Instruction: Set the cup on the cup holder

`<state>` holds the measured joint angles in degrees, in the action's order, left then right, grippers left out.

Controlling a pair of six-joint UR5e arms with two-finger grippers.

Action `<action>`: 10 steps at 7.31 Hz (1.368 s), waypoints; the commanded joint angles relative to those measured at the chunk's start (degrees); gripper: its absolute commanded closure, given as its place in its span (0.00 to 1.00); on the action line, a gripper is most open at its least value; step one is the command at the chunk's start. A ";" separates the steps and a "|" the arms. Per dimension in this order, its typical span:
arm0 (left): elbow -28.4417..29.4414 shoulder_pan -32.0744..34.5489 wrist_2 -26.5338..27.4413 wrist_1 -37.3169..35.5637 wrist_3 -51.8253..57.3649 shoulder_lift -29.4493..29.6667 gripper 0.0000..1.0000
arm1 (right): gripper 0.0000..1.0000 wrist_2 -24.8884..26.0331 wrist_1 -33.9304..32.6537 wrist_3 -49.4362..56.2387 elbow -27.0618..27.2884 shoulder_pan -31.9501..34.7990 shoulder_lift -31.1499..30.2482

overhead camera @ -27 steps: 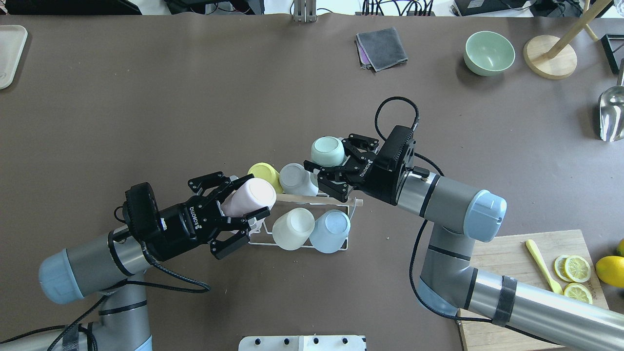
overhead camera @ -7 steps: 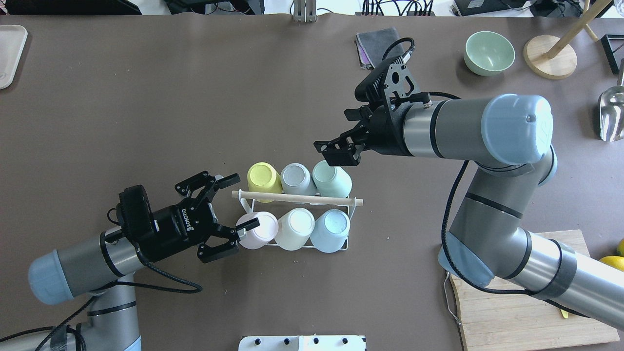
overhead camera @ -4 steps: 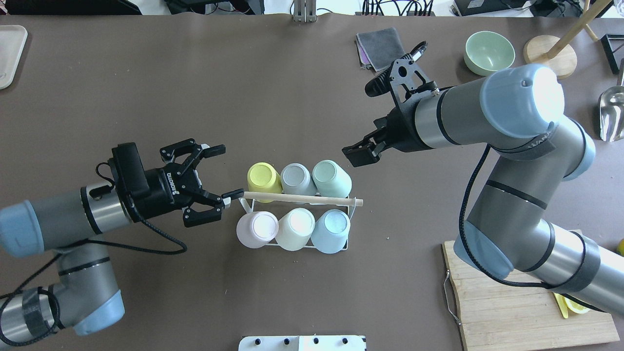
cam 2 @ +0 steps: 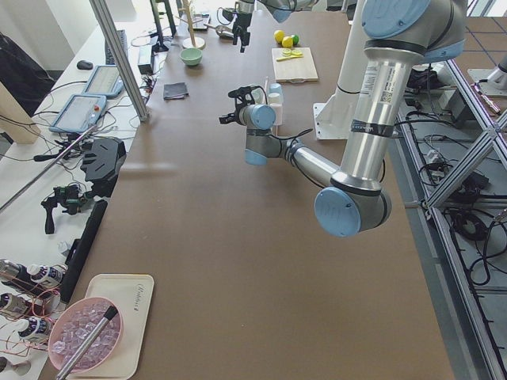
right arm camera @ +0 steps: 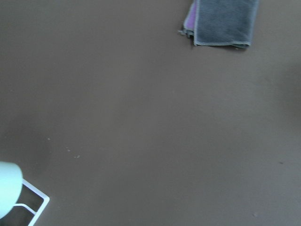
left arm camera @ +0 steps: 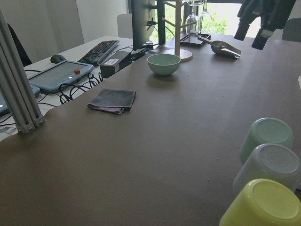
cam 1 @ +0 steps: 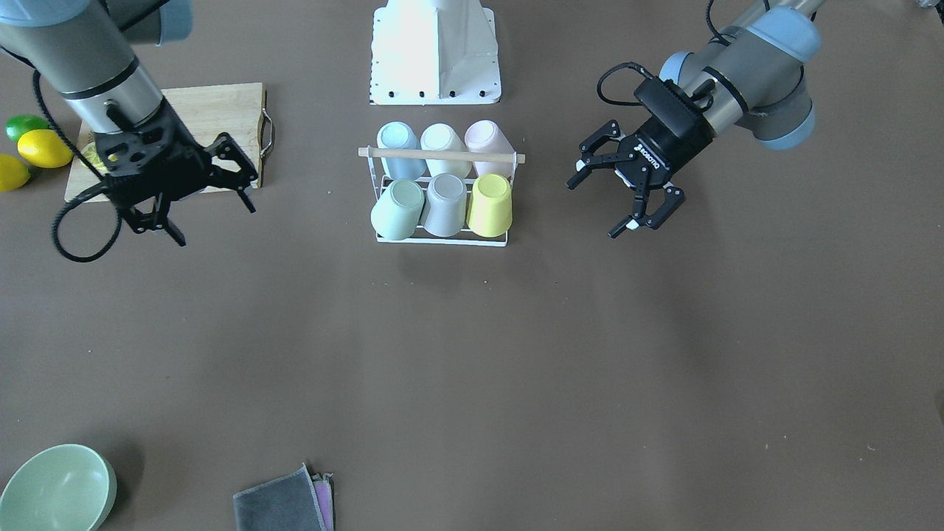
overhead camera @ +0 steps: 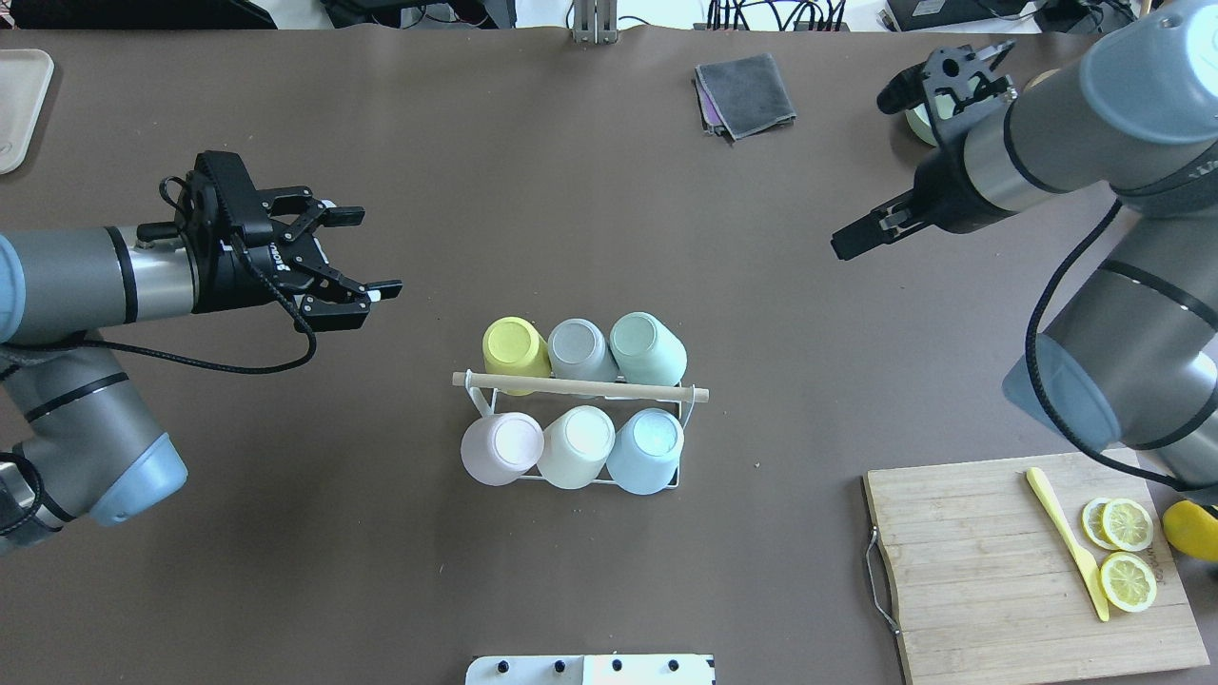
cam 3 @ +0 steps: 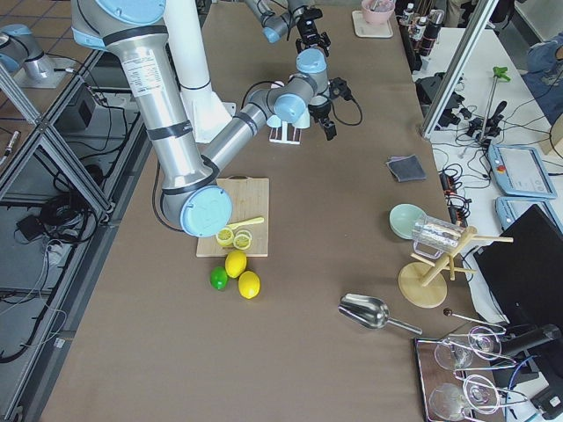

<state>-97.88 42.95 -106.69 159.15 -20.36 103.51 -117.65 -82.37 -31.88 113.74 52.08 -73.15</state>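
The cup holder, a white wire rack with a wooden rod handle, stands mid-table and also shows in the front view. Six cups sit upside down on it: yellow, grey and mint in the far row, pink, cream and blue in the near row. My left gripper is open and empty, left of the rack and apart from it. My right gripper is open and empty, raised far to the rack's right.
A wooden cutting board with lemon slices and a yellow knife lies front right. A grey cloth and a green bowl lie at the far side. A white tray sits far left.
The pink and mint cups, earlier held in the grippers, now sit on the rack. Both grippers have opened and drawn away, left one to the far left, right one up and far right.
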 commanded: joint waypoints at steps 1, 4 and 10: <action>-0.81 5.71 -4.38 -18.18 0.31 0.64 0.02 | 0.00 -3.00 -0.33 -0.02 -0.27 7.56 -10.11; -4.78 12.67 -13.44 -45.95 1.20 0.03 0.02 | 0.00 -12.66 -0.33 1.46 -5.80 21.79 -19.97; -2.48 31.98 -23.52 -74.61 1.37 -10.29 0.02 | 0.00 -13.93 -0.86 32.31 -16.97 38.97 -30.56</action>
<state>-100.13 69.61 -125.66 85.88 -19.15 98.14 -131.78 -83.20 -3.33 98.32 89.10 -103.27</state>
